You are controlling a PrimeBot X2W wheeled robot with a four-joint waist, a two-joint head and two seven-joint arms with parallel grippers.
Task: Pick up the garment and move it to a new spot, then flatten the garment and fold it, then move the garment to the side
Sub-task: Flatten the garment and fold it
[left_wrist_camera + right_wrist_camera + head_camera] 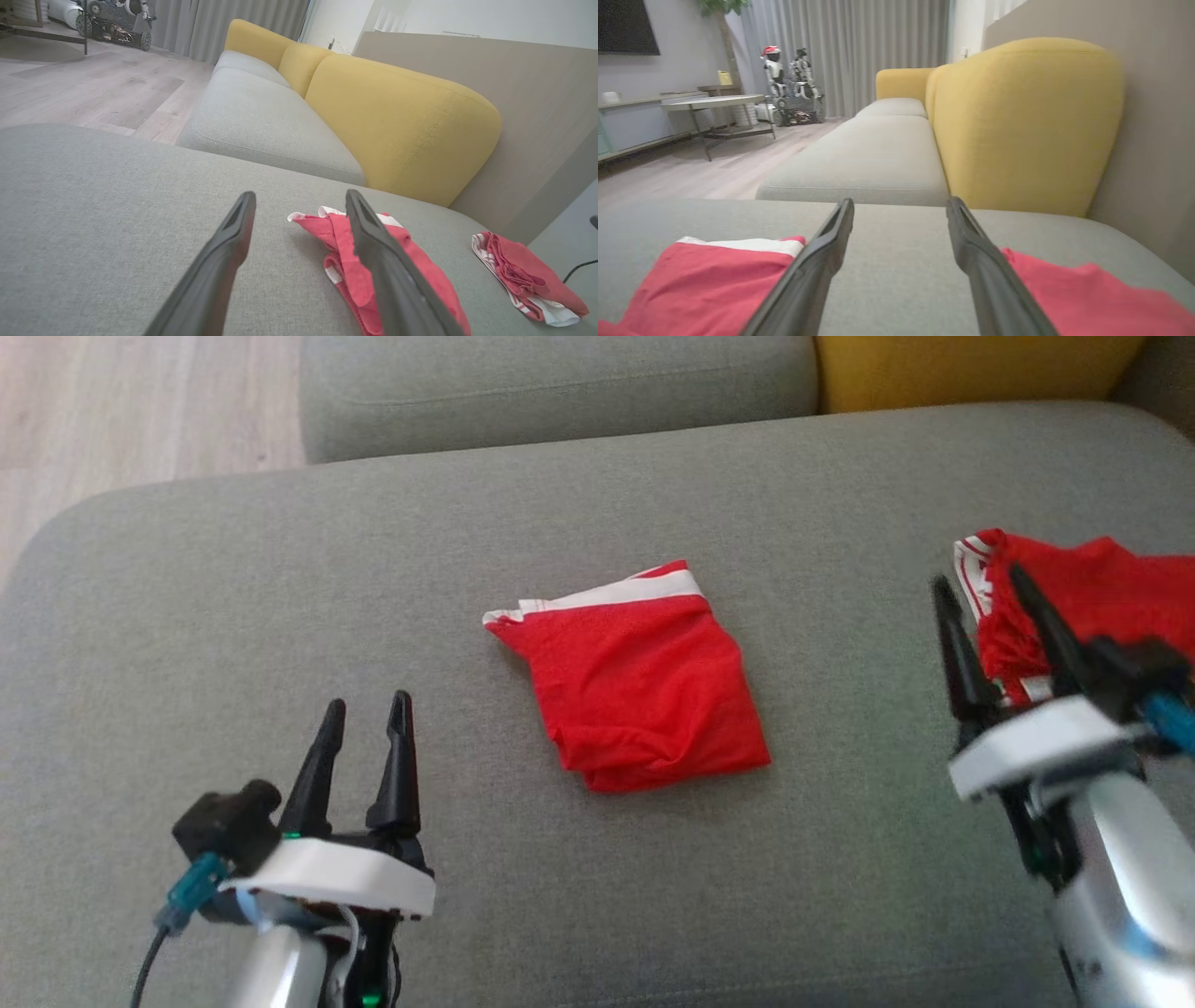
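folded red garment [639, 686] lies on grey sofa [233, 616].

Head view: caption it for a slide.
Left gripper and right gripper, both open, flank a folded red garment on the grey cushion; a second red garment lies far right.

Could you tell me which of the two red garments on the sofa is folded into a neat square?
The centre garment, a flat square with a white band along one edge; the right garment lies bunched up.

Head view steeply down onto grey cushion [280, 616], wrist views low over it facing yellow backrest [397, 126], all sharing folded red garment [644, 686].
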